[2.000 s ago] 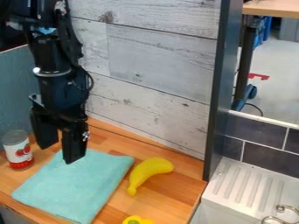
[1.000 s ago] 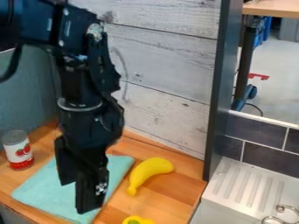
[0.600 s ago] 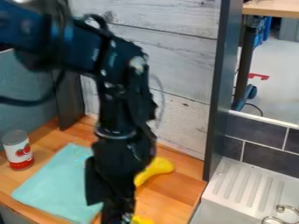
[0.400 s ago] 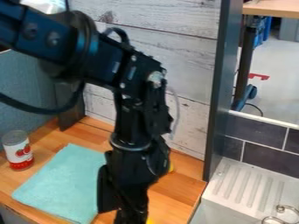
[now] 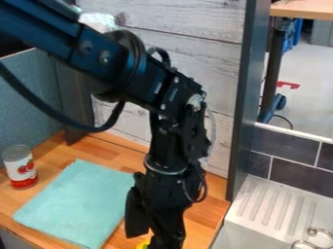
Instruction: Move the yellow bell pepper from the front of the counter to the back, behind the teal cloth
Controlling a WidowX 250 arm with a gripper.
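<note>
**Gripper (image 5: 153, 240) parted beside the cloth (image 5: 75, 204)**

Behind my arm, a plank wall (image 5: 195, 53) closes off the room; a dark upright (image 5: 246, 102) and white drainboard (image 5: 280, 206) bound the view's right. The wooden tabletop (image 5: 110, 148) also carries a can (image 5: 20, 167). My fingers stand apart; I can't tell whether they grip anything. Between them, a yellow thing (image 5: 142, 245) peeks out at the view's bottom edge.

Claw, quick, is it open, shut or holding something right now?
Claw: open, fingers apart; whether it touches the yellow thing beside it can't be told.
</note>
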